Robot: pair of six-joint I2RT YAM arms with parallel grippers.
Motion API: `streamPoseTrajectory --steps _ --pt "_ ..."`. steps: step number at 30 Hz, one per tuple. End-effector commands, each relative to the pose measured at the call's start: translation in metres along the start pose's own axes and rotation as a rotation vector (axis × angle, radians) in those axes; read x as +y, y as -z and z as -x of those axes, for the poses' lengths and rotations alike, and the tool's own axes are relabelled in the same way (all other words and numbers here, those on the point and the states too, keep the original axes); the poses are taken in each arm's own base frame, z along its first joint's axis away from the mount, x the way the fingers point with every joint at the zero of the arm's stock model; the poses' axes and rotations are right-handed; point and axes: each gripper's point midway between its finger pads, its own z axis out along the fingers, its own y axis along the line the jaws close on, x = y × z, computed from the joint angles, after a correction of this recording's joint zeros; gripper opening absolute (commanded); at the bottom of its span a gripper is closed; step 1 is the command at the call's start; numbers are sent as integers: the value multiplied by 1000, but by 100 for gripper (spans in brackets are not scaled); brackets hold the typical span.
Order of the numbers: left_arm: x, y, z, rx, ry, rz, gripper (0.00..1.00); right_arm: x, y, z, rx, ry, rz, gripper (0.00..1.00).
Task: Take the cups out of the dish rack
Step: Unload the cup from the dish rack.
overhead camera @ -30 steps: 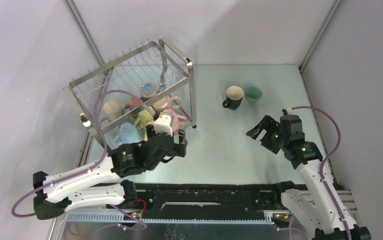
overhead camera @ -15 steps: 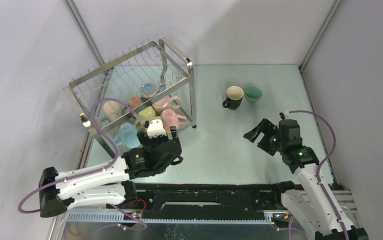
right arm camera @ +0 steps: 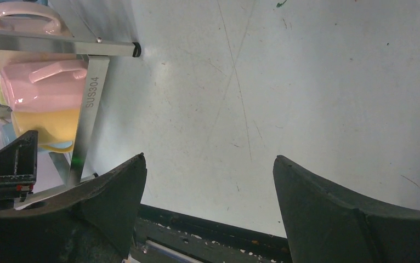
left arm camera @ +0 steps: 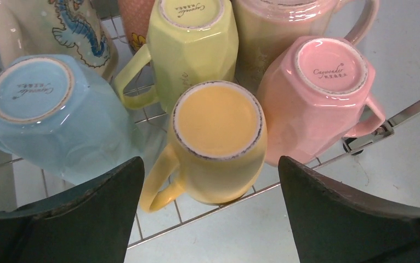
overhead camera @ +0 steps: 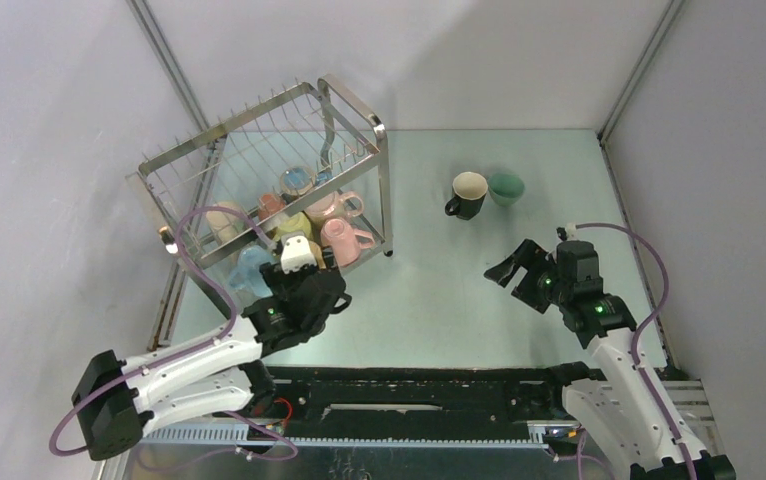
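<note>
Glossy cups fill the lower tier of the steel wire dish rack (overhead camera: 259, 160): yellow cup (left arm camera: 219, 137), pink cup (left arm camera: 320, 93), light blue cup (left arm camera: 49, 115), lime cup (left arm camera: 194, 44). The left wrist view shows their bases. Only the top view shows 2 more, a black cup (overhead camera: 468, 193) and a green cup (overhead camera: 506, 188), on the table (overhead camera: 429, 290). The left pincer (left arm camera: 210, 164) and right pincer (right arm camera: 208, 161) both stand apart, empty.

1. Shiny steel wire dish rack (overhead camera: 259, 150): 1.
2. Glossy ceramic mugs (left arm camera: 219, 137) in rack: 8 (7 in L wrist view, 1 more in top view).
3. Mugs on table (overhead camera: 429, 290): 2, i.e. black mug (overhead camera: 467, 194) + green mug (overhead camera: 506, 188).
</note>
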Motion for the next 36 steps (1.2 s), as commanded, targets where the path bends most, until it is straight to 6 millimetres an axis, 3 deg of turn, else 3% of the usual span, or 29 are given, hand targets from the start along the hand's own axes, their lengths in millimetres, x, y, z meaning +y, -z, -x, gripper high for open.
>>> streamPoseTrajectory --steps 1,10,21,26,33,36 --pt "-14 -8 6 -14 38 -71 100 6 0 0 -8 -7 29 92" --pt "-3 -28 0 -12 17 -47 100 6 -3 -1 5 -4 29 92" --pt "-14 -42 -10 19 8 -69 100 5 -4 -4 18 2 24 92" --pt "-14 -40 -9 22 24 -77 92 5 -5 -6 22 4 24 91" --pt "-11 -44 -8 17 3 -41 72 6 -6 -8 29 6 27 91" --pt "-9 -44 -4 15 12 -23 69 5 -7 -9 32 7 22 91"
